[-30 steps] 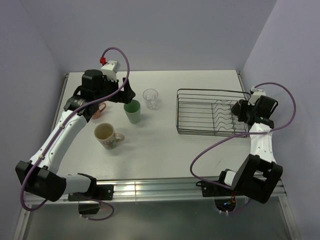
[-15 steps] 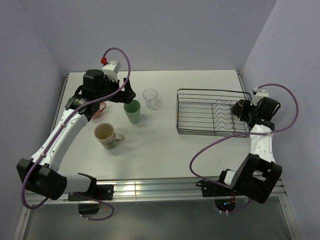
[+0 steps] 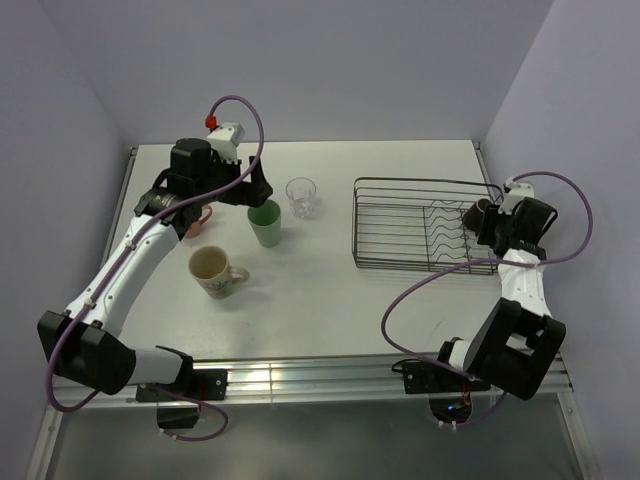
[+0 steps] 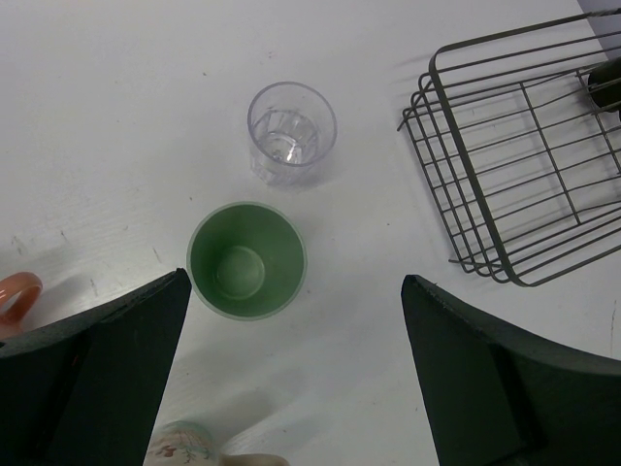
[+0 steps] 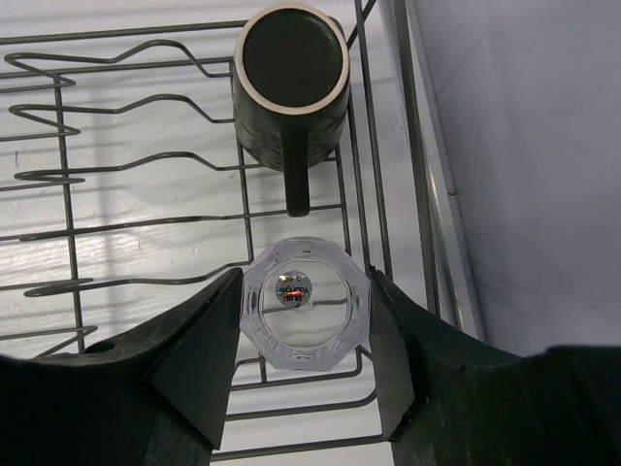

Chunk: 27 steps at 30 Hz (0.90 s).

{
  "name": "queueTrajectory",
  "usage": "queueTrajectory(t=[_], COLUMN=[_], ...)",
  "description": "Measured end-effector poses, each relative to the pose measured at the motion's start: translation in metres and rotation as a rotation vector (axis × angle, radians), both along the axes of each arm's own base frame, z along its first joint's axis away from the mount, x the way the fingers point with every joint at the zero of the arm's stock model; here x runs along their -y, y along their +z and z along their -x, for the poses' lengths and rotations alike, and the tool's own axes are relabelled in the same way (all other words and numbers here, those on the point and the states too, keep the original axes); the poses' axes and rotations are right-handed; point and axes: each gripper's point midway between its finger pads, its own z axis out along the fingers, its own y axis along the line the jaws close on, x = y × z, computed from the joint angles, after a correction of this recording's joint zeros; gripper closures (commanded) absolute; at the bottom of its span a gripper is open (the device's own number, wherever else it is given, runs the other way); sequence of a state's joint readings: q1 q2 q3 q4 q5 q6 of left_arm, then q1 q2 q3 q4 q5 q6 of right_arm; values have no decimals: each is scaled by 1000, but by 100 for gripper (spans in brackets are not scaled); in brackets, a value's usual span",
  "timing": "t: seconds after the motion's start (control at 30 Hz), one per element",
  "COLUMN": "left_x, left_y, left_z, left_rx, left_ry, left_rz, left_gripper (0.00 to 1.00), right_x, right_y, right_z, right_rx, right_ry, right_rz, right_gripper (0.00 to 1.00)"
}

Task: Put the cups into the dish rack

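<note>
Left gripper released, jaws wide, hovering above green cup. Green cup upright on tabletop, left half. Free glass just far-right of it. Pink mug to left, cream mug nearer. Right gripper grasping second glass, fingers touching both sides. Second glass inside rack, right end, just beside brown cup, also in rack.
</note>
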State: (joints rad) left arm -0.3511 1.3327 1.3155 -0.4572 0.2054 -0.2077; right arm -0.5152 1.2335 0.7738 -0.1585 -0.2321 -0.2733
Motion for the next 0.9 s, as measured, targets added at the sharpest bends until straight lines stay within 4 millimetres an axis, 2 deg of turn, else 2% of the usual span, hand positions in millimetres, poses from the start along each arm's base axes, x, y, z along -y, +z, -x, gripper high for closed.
queueTrajectory(t=[0.67, 0.9], left_x=[1, 1], left_y=[-5, -5], left_z=[-5, -6], left_rx=[-14, -13], left_ry=[1, 1], left_rz=[-5, -5], left_gripper=[1, 1], right_x=[3, 4], right_y=[-23, -25], right_z=[-2, -3], right_rx=[-10, -3], right_ry=[-1, -1], right_rz=[-20, -22], right_gripper=[92, 88])
